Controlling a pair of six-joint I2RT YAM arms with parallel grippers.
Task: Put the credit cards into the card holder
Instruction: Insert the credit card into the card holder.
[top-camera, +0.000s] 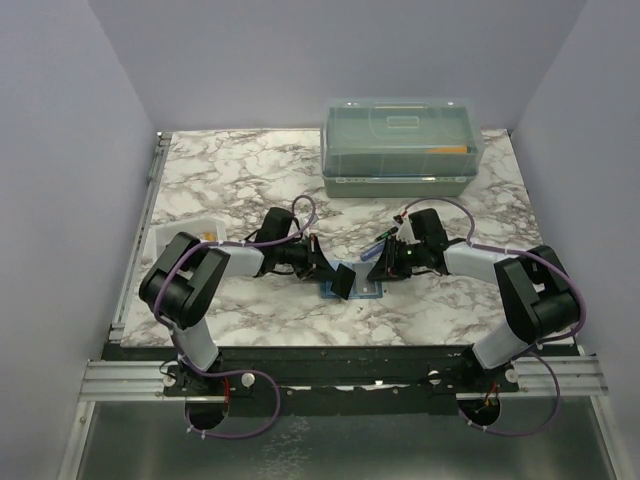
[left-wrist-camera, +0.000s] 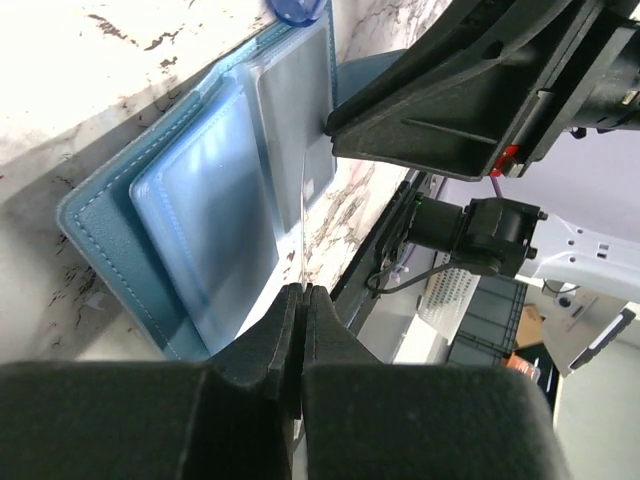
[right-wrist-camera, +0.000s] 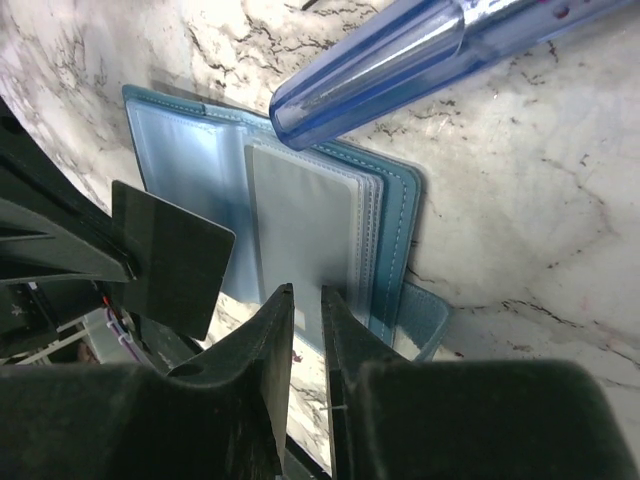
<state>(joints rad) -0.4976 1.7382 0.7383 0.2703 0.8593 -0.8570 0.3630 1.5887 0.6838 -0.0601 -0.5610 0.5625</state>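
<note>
The teal-blue card holder (top-camera: 368, 290) lies open on the marble between the arms, clear sleeves up; it also shows in the left wrist view (left-wrist-camera: 110, 210) and the right wrist view (right-wrist-camera: 190, 160). My left gripper (top-camera: 325, 268) is shut on a credit card (top-camera: 344, 281) and holds it on edge just above the sleeves. The card shows edge-on as a thin line (left-wrist-camera: 302, 210) above the gripper (left-wrist-camera: 302, 292) and looks dark from the right wrist (right-wrist-camera: 170, 260). My right gripper (top-camera: 380, 268) has its jaws a narrow gap apart (right-wrist-camera: 306, 292), tips at the near edge of a clear sleeve (right-wrist-camera: 300, 220).
A large translucent lidded box (top-camera: 400, 145) stands at the back. A small clear-white tray (top-camera: 185, 235) sits at the left edge. A blue translucent tube (right-wrist-camera: 400, 60) lies just beyond the holder, near the right gripper.
</note>
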